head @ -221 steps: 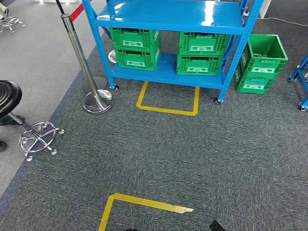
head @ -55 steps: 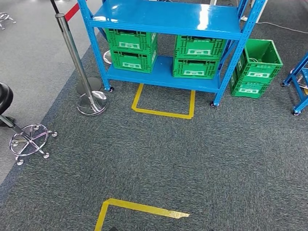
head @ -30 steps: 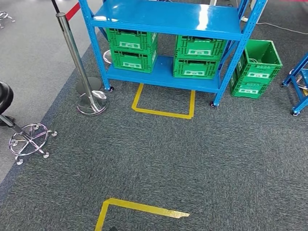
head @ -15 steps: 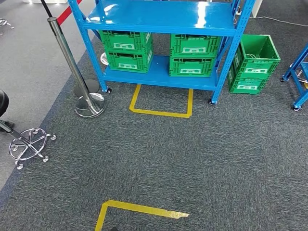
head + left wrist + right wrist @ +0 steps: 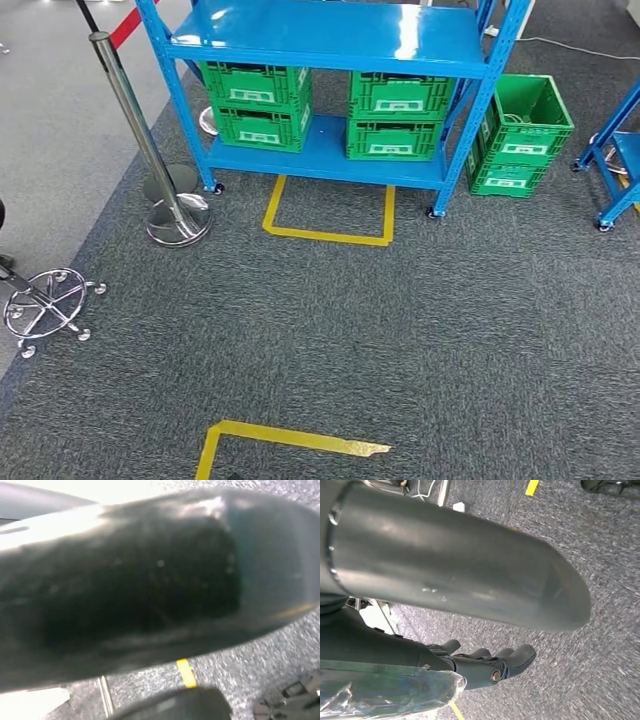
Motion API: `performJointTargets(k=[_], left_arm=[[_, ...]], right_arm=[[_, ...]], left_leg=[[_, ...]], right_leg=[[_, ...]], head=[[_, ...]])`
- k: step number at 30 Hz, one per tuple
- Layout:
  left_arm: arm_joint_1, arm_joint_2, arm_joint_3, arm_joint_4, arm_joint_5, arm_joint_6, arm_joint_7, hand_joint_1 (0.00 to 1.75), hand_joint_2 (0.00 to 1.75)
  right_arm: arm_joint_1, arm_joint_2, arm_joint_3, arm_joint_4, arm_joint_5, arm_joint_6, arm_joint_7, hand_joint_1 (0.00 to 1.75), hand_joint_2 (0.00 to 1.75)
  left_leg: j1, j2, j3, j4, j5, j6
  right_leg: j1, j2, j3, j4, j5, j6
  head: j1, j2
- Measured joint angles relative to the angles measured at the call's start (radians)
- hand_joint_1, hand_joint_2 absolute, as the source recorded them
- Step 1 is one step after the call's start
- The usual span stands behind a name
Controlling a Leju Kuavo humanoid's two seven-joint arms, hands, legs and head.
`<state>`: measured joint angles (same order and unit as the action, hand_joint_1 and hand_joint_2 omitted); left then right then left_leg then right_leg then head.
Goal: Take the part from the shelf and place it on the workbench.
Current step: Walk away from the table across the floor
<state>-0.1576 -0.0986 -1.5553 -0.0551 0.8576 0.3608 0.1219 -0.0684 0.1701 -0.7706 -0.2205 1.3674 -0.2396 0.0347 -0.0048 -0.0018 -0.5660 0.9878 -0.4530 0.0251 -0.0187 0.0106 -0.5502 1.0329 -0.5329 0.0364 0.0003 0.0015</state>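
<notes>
The part itself cannot be made out. My guess is that it lies in one of the green crates on the lower deck of the blue shelf (image 5: 332, 150), at twelve o'clock in the head view and well apart from the robot across open carpet. One stack of two crates (image 5: 260, 95) stands toward eleven o'clock, and a second stack (image 5: 398, 112) sits just past twelve.

With the part hidden, its handling can only be judged loosely. A shelf-stored workshop part is likely rigid and fairly light, possibly smooth or bagged and therefore slippery. A grasp across its middle would be safer than a pinch at an edge. The crate walls and the upper deck (image 5: 324, 35) above them will crowd the reach, so a low entry from the front looks necessary.

The right hand (image 5: 497, 662) has its dark fingers stretched out side by side, apart from the thumb, and nothing is in them. The left hand (image 5: 151, 590) is a dark blur in its wrist view, so I cannot tell how its fingers lie.

A yellow tape outline (image 5: 328, 212) marks the carpet just before the shelf, with another tape corner (image 5: 290, 438) at six o'clock. An open green crate (image 5: 521, 135) stands at one o'clock, a chrome stanchion (image 5: 147, 150) at ten and a stool base (image 5: 47, 308) at nine.
</notes>
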Motion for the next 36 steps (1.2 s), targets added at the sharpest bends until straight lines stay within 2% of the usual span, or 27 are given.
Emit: performJointTargets(k=[1,3,4,5,6,8,9,10,12,15,17,19,20,21,22,23,24,25,26,30,31,32,34,35,36], left_arm=[[-0.001,0.000,0.000,0.000,-0.001,0.000,0.001,0.00,0.00],[-0.002,-0.001,0.000,0.000,-0.003,0.000,0.001,0.00,0.00],[-0.001,-0.001,0.000,0.000,-0.004,0.000,0.001,0.00,0.00],[0.000,-0.002,0.000,0.000,-0.005,0.000,0.001,0.00,0.00],[0.001,-0.002,0.000,0.000,-0.005,0.000,0.002,0.00,0.00],[0.001,-0.002,0.000,0.000,-0.006,0.000,0.003,0.00,0.00],[0.001,-0.002,0.000,0.001,-0.007,0.000,0.004,0.00,0.00],[0.000,-0.002,0.000,0.001,-0.008,0.000,0.004,0.00,0.00],[-0.001,-0.002,0.000,0.001,-0.009,0.000,0.004,0.00,0.00],[-0.002,-0.002,0.000,0.001,-0.010,0.002,0.004,0.00,0.00],[-0.003,-0.001,0.000,0.001,-0.010,0.003,0.004,0.00,0.00],[-0.002,0.000,0.000,0.001,-0.010,0.003,0.004,0.00,0.00],[0.000,0.000,0.000,0.001,-0.010,0.003,0.004,0.00,0.00],[0.001,0.000,0.000,0.001,-0.010,0.003,0.004,0.00,0.00],[0.002,0.000,0.000,0.001,-0.011,0.003,0.004,0.00,0.00],[0.002,0.001,0.000,0.001,-0.012,0.003,0.004,0.00,0.00],[0.001,0.001,0.000,0.001,-0.012,0.003,0.004,0.00,0.00],[0.000,0.001,0.000,0.001,-0.014,0.003,0.004,0.00,0.00],[-0.001,0.001,0.000,0.001,-0.015,0.003,0.004,0.00,0.00],[0.000,0.001,0.000,0.001,-0.019,0.003,0.009,0.00,0.00],[0.000,0.001,0.000,0.001,-0.019,0.004,0.010,0.00,0.00],[-0.001,0.001,0.000,0.001,-0.020,0.004,0.010,0.00,0.00],[-0.004,-0.001,0.000,0.001,-0.021,0.003,0.010,0.00,0.00],[-0.003,-0.001,0.000,0.001,-0.022,0.003,0.010,0.00,0.00],[-0.002,-0.001,0.000,0.001,-0.024,0.002,0.011,0.00,0.00]], right_arm=[[-0.001,0.000,-0.001,0.000,0.001,0.000,0.000,0.00,0.00],[0.000,0.000,-0.002,0.000,0.003,0.000,0.000,0.00,0.00],[0.001,0.000,-0.003,0.000,0.004,0.000,0.000,0.00,0.00],[0.003,0.000,-0.003,0.000,0.004,0.000,0.000,0.00,0.00],[0.004,-0.001,-0.003,0.000,0.005,0.000,0.000,0.00,0.00],[0.003,-0.002,-0.004,0.000,0.005,0.000,0.000,0.00,0.00],[0.002,-0.002,-0.004,0.000,0.006,0.000,0.000,0.00,0.00],[0.001,-0.002,-0.004,0.000,0.006,0.001,0.000,0.00,0.00],[0.000,-0.002,-0.006,0.000,0.007,0.001,0.000,0.00,0.00],[0.003,-0.002,-0.009,0.000,0.008,0.002,-0.001,0.00,0.00],[0.001,-0.002,-0.010,0.000,0.008,0.002,-0.002,0.00,0.00],[0.000,-0.003,-0.012,0.000,0.008,0.002,-0.003,0.00,0.00],[0.001,-0.003,-0.013,0.000,0.008,0.002,-0.003,0.00,0.00],[0.002,-0.002,-0.014,0.000,0.008,0.002,-0.003,0.00,0.00],[0.003,-0.002,-0.015,0.000,0.008,0.002,-0.003,0.00,0.00],[0.003,-0.002,-0.017,0.000,0.008,0.002,-0.003,0.00,0.00],[0.003,-0.002,-0.017,0.000,0.009,0.003,-0.003,0.00,0.00],[0.002,-0.002,-0.018,0.000,0.009,0.003,-0.003,0.00,0.00],[0.001,-0.002,-0.018,0.000,0.009,0.003,-0.003,0.00,0.00],[0.000,-0.002,-0.019,0.000,0.009,0.004,-0.003,0.00,0.00],[-0.001,-0.002,-0.019,-0.001,0.009,0.005,-0.003,0.00,0.00],[-0.001,-0.002,-0.019,-0.001,0.009,0.006,-0.003,0.00,0.00],[-0.001,-0.002,-0.019,0.000,0.009,0.008,-0.003,0.00,0.00],[0.000,-0.002,-0.019,0.000,0.008,0.010,-0.003,0.00,0.00],[0.002,-0.002,-0.020,0.000,0.008,0.013,-0.003,0.00,0.00]], left_leg=[[0.002,0.001,0.004,-0.005,0.000,0.004],[-0.001,0.002,0.007,-0.005,-0.004,0.010],[-0.003,0.003,0.009,-0.005,-0.007,0.012],[-0.005,0.003,0.012,-0.005,-0.010,0.013],[-0.006,0.003,0.018,-0.004,-0.015,0.012],[-0.007,0.002,0.034,-0.004,-0.025,0.008],[-0.009,0.002,0.040,-0.002,-0.031,0.004],[-0.011,0.002,0.043,-0.001,-0.036,0.000],[-0.013,0.002,0.044,0.002,-0.041,-0.009],[-0.010,0.002,0.038,0.024,-0.060,-0.023],[-0.003,0.001,-0.009,0.118,-0.107,-0.036],[0.005,0.001,-0.086,0.252,-0.152,-0.045],[0.008,0.001,-0.112,0.288,-0.151,-0.048],[0.011,0.001,-0.124,0.291,-0.129,-0.049],[0.013,0.001,-0.113,0.250,-0.088,-0.049],[0.014,0.001,-0.089,0.185,-0.039,-0.046],[0.013,0.001,-0.063,0.121,-0.005,-0.042],[0.011,0.001,-0.040,0.068,0.012,-0.037],[0.009,0.001,-0.027,0.039,0.014,-0.033],[0.009,0.001,-0.008,0.012,-0.003,-0.016],[0.011,0.001,0.000,0.006,-0.004,-0.010],[0.012,0.002,0.007,0.002,-0.007,-0.004],[0.009,0.003,0.015,0.002,-0.016,0.005],[0.008,0.003,0.020,0.002,-0.022,0.007],[0.007,0.002,0.028,0.002,-0.028,0.007]], right_leg=[[0.000,-0.001,-0.023,0.044,-0.023,0.003],[0.000,-0.003,-0.096,0.179,-0.078,0.008],[0.000,-0.003,-0.130,0.235,-0.092,0.010],[0.000,-0.003,-0.148,0.259,-0.086,0.010],[0.000,-0.003,-0.145,0.238,-0.058,0.010],[0.001,-0.006,-0.091,0.114,0.021,0.005],[0.002,-0.008,-0.059,0.048,0.046,0.001],[0.004,-0.010,-0.036,0.007,0.055,-0.004],[0.008,-0.010,-0.018,-0.020,0.049,-0.014],[0.003,-0.009,-0.009,-0.026,0.046,-0.029],[0.000,-0.010,-0.002,-0.030,0.042,-0.039],[0.000,-0.009,0.005,-0.030,0.034,-0.044],[0.000,-0.009,0.010,-0.030,0.030,-0.044],[0.000,-0.008,0.017,-0.030,0.025,-0.042],[-0.001,-0.006,0.026,-0.030,0.019,-0.040],[-0.001,-0.004,0.035,-0.030,0.013,-0.037],[0.000,-0.003,0.040,-0.030,0.006,-0.032],[0.001,-0.001,0.045,-0.030,0.001,-0.027],[0.002,-0.001,0.045,-0.031,-0.003,-0.021],[0.001,-0.004,0.050,-0.027,-0.019,0.003],[0.000,-0.004,0.039,0.002,-0.035,0.007],[0.000,-0.005,0.009,0.057,-0.060,0.008],[0.000,-0.005,-0.079,0.200,-0.108,0.011],[-0.001,-0.005,-0.116,0.250,-0.113,0.011],[-0.001,-0.006,-0.136,0.262,-0.096,0.012]], head=[[0.001,0.000],[0.003,0.000],[0.002,0.000],[0.002,0.000],[0.002,0.000],[0.002,0.000],[0.003,0.000],[0.002,0.000],[0.000,0.000],[-0.004,0.000],[-0.009,0.000],[-0.011,0.000],[-0.011,0.000],[-0.012,0.000],[-0.012,0.000],[-0.012,0.000],[-0.012,0.000],[-0.012,0.000],[-0.011,0.000],[-0.010,0.000],[-0.008,0.000],[-0.006,0.000],[-0.003,0.000],[-0.003,0.000],[-0.003,0.000]])
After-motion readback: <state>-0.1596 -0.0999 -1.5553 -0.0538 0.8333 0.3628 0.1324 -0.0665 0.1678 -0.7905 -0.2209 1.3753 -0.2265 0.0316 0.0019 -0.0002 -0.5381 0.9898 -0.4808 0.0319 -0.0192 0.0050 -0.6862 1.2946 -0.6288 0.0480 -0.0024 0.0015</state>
